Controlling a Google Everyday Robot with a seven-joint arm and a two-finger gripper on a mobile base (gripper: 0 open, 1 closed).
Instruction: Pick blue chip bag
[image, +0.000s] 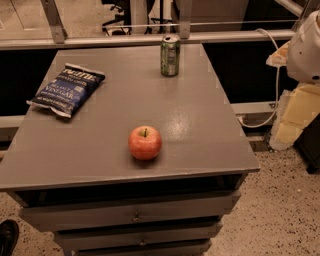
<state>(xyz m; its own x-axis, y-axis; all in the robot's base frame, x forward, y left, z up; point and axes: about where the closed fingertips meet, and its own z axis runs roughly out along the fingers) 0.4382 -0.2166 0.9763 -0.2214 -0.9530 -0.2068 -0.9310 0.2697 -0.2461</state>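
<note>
The blue chip bag (67, 90) is dark navy foil with white lettering that includes "VINEGAR". It lies flat at the far left of the grey table top (200, 135), tilted, close to the left edge. My gripper is in view. Its pale yellow fingers show below a white rounded part of my arm (306, 50) at the upper right edge, off to the right of the table and well away from the bag.
A red apple (145, 142) sits near the table's front middle. A green drink can (170, 55) stands upright at the back centre. Drawers (135, 215) are below the top. A white cable (274, 90) and my pale yellow gripper fingers are at the right.
</note>
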